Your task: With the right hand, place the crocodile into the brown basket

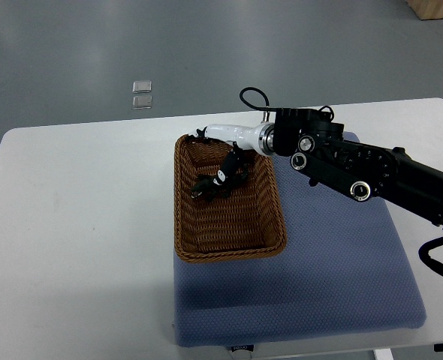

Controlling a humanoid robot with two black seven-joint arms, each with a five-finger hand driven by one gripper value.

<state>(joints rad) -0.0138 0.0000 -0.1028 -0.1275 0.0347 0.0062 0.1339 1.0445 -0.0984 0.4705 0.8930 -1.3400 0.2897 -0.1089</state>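
Observation:
The brown wicker basket [206, 244] stands on the table, on the far left corner of a blue mat. My right arm comes in from the right edge, and its hand [227, 169] hangs inside the basket's far half. A small dark shape, apparently the crocodile [203, 187], lies low in the basket right at the tip of the hand. Both are black, so where the hand ends and the toy begins is unclear. The left arm does not show.
The blue mat [334, 270] covers the right part of the white table [79, 225]. The arm's black links and a cable loop [253, 97] stretch over the mat's far edge. Two small clear squares [142, 94] lie on the grey floor beyond.

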